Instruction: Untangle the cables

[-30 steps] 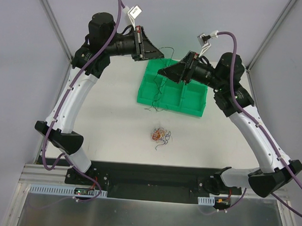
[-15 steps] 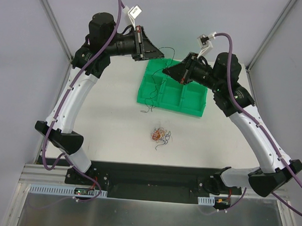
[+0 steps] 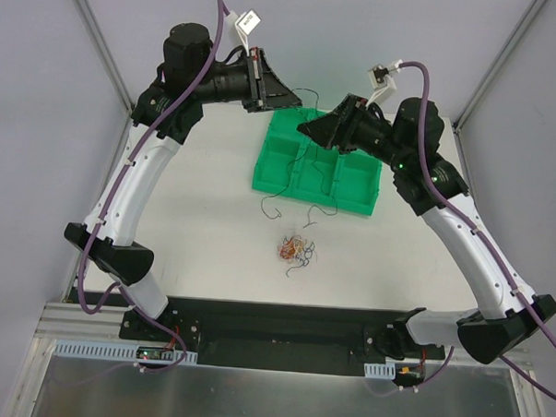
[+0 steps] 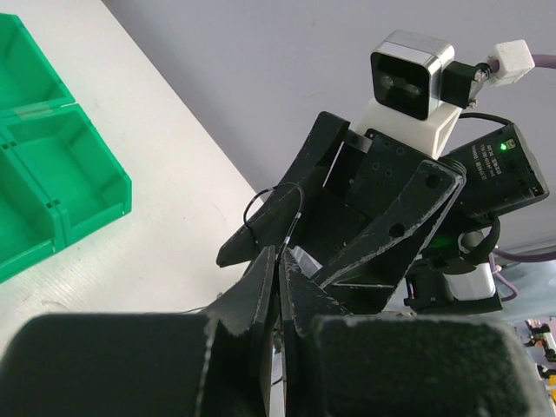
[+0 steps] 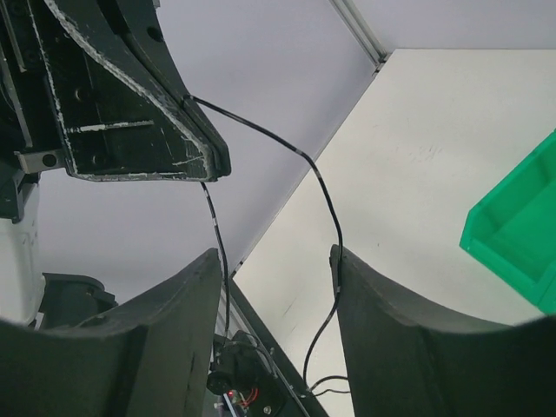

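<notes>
Left gripper (image 3: 295, 100) is clenched on a black cable (image 5: 323, 187), above the green tray's (image 3: 352, 204) back corner. Right gripper (image 5: 274, 261) has jaws apart with the cable between them; contact unclear, lower end cut off. Tangle of cables (image 3: 295, 249) lies on the table (image 3: 213, 224) near the tray, strands indistinct.

— What kind of place is this?
— A robot lab. The left arm (image 3: 136, 179) and right arm (image 3: 470, 245) are bolted to a black bar at the table's front edge. Plain grey walls (image 3: 42, 115) and metal posts (image 3: 94, 30) stand behind the left tool (image 3: 295, 102).
</notes>
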`<state>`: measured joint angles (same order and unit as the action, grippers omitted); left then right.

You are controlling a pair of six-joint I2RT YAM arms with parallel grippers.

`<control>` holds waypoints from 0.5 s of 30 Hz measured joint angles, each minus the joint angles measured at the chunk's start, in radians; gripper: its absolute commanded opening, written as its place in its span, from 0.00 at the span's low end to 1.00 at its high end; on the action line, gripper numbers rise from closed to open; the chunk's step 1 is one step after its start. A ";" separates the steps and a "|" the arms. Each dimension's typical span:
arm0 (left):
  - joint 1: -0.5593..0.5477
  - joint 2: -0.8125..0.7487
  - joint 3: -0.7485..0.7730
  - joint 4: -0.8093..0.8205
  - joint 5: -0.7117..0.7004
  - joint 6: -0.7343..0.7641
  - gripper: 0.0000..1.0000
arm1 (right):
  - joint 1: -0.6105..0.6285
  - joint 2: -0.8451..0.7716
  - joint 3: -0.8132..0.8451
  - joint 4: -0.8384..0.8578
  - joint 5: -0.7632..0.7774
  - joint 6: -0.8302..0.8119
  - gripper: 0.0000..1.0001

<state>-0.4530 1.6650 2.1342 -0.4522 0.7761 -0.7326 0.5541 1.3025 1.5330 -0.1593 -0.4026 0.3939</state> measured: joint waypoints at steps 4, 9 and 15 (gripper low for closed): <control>0.000 0.000 0.000 0.000 0.000 0.000 0.00 | 0.000 0.000 -0.006 0.005 0.003 0.008 0.25; 0.000 0.000 0.000 0.000 0.000 0.000 0.13 | -0.001 0.000 -0.006 0.006 0.002 0.007 0.00; 0.001 -0.012 -0.026 -0.002 -0.023 0.011 0.72 | -0.011 -0.006 -0.008 0.005 0.033 -0.033 0.00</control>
<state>-0.4519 1.6527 2.1082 -0.4545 0.7528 -0.7212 0.5434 1.2968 1.5253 -0.1543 -0.3695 0.3611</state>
